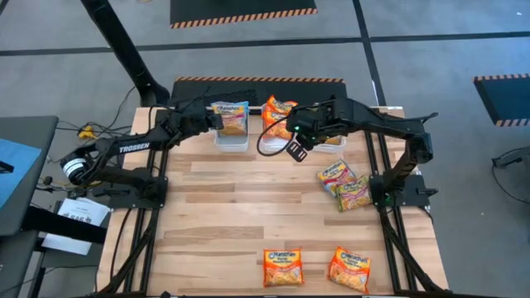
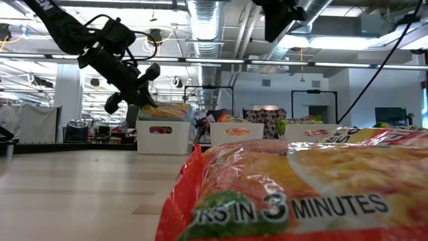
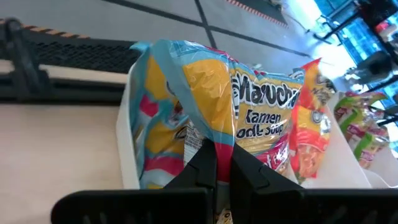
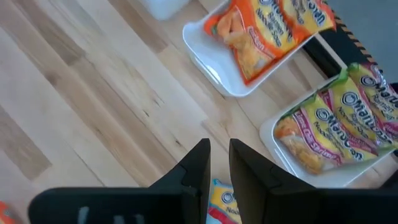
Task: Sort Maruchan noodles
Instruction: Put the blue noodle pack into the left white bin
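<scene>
My left gripper [image 1: 217,122] is shut on a pale yellow-blue noodle packet [image 3: 249,93] over the left white tray [image 1: 232,142] at the table's far edge. That tray holds another packet of the same kind [image 3: 149,155]. My right gripper [image 4: 219,149] hangs high over the table's middle with a narrow gap between its fingers. Bare wood shows in the gap. Below and ahead of it stand a tray with orange packets [image 4: 261,31] and a tray with green-yellow packets [image 4: 342,118]. My left gripper pinches the packet between its two shut fingers at a crease in its near face [image 3: 214,140], slanting down from the table's left side. The packet stands tilted up ahead of the fingers, above the tray. The fingertips hide the exact spot.
Two yellow-pink packets [image 1: 335,174] [image 1: 354,194] lie on the table at the right. Two orange packets [image 1: 283,266] [image 1: 349,269] lie near the front edge. One of them [image 2: 301,194] fills the low view. The middle of the wooden table [image 1: 240,207] is bare.
</scene>
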Controlling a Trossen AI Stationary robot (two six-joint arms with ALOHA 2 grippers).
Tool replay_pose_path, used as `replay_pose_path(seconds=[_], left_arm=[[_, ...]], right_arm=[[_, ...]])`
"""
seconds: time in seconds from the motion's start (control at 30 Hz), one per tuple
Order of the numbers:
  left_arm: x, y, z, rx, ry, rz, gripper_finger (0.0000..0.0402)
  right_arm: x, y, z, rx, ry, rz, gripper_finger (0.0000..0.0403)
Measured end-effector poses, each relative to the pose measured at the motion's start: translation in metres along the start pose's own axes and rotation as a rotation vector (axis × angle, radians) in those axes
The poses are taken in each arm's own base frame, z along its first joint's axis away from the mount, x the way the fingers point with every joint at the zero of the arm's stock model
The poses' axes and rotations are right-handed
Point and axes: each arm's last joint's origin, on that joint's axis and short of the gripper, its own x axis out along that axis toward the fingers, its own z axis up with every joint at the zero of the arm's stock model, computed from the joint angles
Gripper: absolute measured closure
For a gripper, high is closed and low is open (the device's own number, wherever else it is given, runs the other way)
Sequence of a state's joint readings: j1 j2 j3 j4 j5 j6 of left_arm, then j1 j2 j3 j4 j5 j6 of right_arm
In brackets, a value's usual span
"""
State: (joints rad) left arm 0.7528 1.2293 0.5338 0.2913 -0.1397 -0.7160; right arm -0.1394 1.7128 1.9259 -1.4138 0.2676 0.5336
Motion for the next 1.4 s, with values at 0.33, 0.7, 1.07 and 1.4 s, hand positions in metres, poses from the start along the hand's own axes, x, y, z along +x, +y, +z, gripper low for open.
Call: replay_pose_path(seconds=[0.33, 0.7, 1.07, 1.4], left_arm=[[0.01, 0.003, -0.008, 0.015, 0.064, -0.013, 0.0401], [0.029, 0.009, -0.017, 0.01, 0.159, -0.117, 0.0401], [0.031, 0.019, -0.008, -0.064, 0.179, -0.147, 0.0331], [0.031, 0.023, -0.006, -0.104, 0.261, -0.226, 0.0257]], right_arm=[[0.005, 0.001, -0.002, -0.001, 0.043, -0.013, 0.0317], [0.005, 0.0, -0.002, -0.002, 0.046, -0.014, 0.0317], [0.005, 0.0, -0.002, 0.005, 0.048, -0.012, 0.0317], [0.006, -0.003, 0.0, 0.009, 0.048, -0.018, 0.0317]])
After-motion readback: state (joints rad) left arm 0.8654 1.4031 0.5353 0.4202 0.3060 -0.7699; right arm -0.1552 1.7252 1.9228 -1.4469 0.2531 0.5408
